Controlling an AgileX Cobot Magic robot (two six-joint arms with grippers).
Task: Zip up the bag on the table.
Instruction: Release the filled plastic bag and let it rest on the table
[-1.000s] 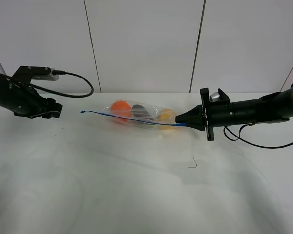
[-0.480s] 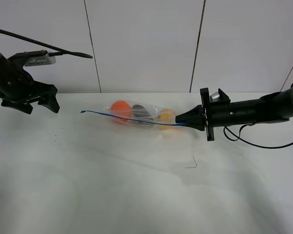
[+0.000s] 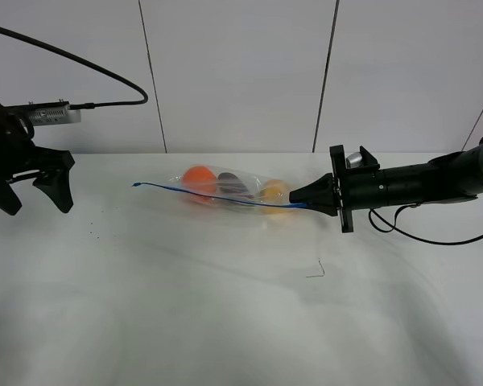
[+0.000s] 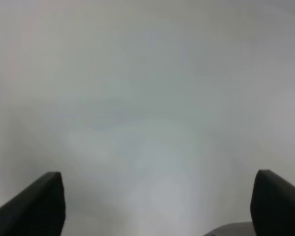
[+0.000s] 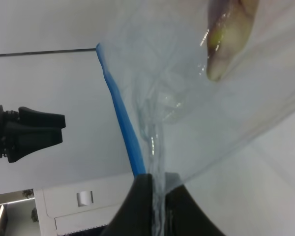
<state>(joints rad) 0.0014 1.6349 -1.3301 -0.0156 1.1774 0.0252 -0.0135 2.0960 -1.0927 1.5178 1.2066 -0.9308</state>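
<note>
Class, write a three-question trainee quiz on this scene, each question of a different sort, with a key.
1. True or false: the left tool is open and apart from the bag.
2. The right tool is: A open above the bag; B shut on the bag's end; C out of view.
3. Fill in: the bag's zip strip is ___ in colour.
Key: 1 true; 2 B; 3 blue.
</note>
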